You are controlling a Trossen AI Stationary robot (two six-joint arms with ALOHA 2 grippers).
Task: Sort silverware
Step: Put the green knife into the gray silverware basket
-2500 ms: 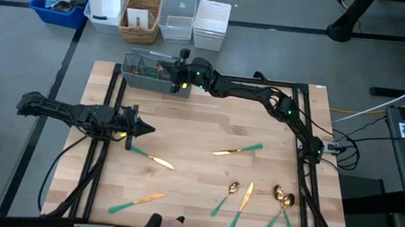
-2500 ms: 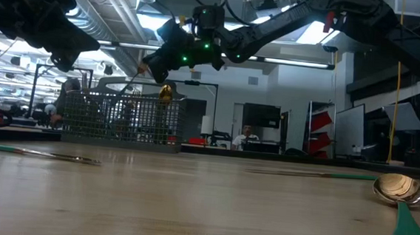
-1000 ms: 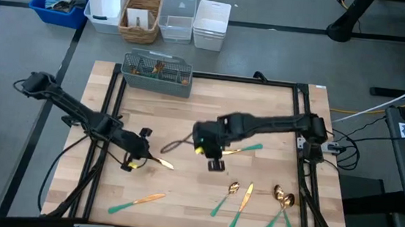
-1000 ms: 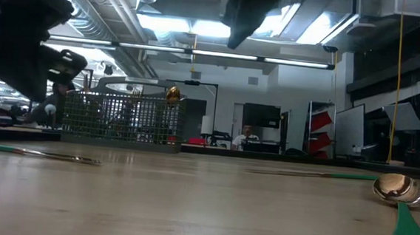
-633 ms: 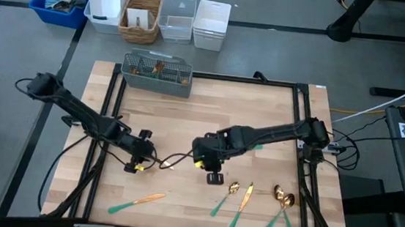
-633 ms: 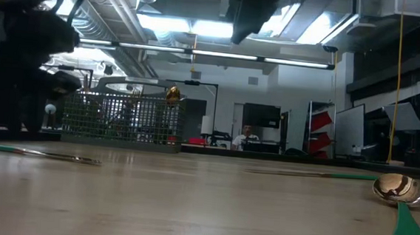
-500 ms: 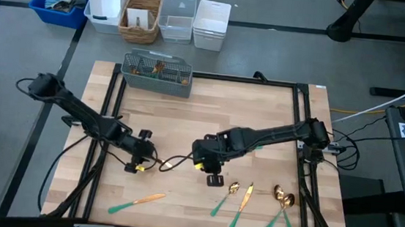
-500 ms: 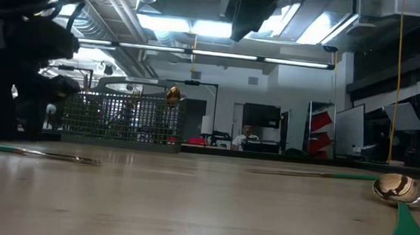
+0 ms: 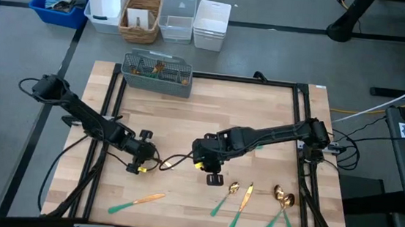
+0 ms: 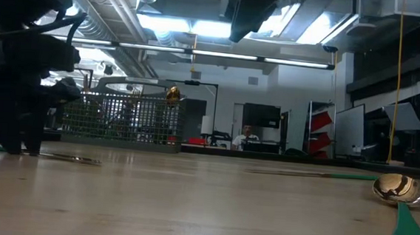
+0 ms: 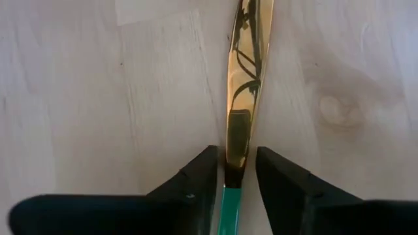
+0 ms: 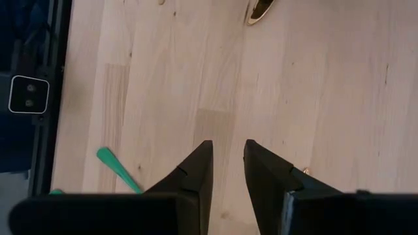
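Since a few seconds ago, right gripper [image 9: 212, 174] swung from the basket [image 9: 157, 74] at 12 o'clock to table [image 9: 202, 121] center, fingers parted, empty. Left gripper [image 9: 141, 164] low at 9 o'clock, fingers straddling a knife [image 11: 245, 78], slightly apart. Other silverware [image 9: 254, 199] lies at 5 o'clock.

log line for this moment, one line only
left gripper: fingers astride knife on table, not clearly gripped | right gripper: empty, mid-table | caddy: at back | stage: grasping knife
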